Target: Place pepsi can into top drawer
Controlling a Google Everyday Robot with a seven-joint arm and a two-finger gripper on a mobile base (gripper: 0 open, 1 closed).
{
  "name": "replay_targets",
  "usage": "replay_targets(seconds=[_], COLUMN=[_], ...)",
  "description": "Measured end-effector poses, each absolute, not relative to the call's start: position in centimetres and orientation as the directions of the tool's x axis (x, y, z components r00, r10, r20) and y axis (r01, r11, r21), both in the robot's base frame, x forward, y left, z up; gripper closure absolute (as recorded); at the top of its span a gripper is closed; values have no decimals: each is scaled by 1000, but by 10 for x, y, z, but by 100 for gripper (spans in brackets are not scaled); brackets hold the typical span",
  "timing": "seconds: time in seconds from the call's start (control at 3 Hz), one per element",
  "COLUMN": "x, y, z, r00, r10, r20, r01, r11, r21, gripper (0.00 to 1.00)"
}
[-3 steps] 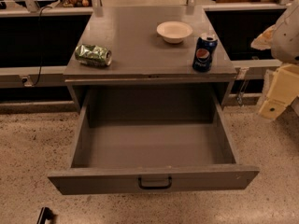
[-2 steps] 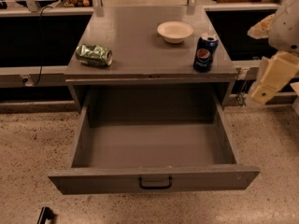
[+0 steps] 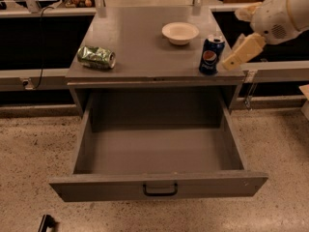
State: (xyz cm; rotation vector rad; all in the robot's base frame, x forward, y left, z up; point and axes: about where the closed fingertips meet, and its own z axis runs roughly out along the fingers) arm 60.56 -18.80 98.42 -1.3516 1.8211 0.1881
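The pepsi can (image 3: pixel 211 55) stands upright on the grey cabinet top (image 3: pixel 135 37), near its front right corner. It is dark blue with a round red-white-blue logo and a silver top. The top drawer (image 3: pixel 159 186) is pulled wide open below, and its inside is bare. Its flat front panel has a small black handle (image 3: pixel 160 190) at the centre. My gripper (image 3: pixel 243 51) comes in from the upper right on a white arm (image 3: pixel 280 16). It hangs just right of the can, at about the can's height, and does not touch it.
A dented green can (image 3: pixel 96 57) lies on its side at the front left of the top. A white bowl (image 3: pixel 180 33) stands behind the pepsi can. Dark shelving and metal rails run on both sides of the cabinet. The floor is speckled.
My gripper has moved left and back, from beside the cabinet's right side to just right of the pepsi can. The cans, bowl and drawer have not moved.
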Motion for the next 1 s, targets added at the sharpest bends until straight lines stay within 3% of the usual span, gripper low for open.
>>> replay_targets(seconds=[0.33,0.67,1.0], x=[669,708,716], y=[-170,-170,-171], z=[969,957,957], r00=[-49,-57,-54], r10=[-545,-440,-429], r20=[-837,-896,-902], r01=[-813,-767,-752], r11=[509,594,611], r21=[-284,-243,-246], gripper=[0,0,0])
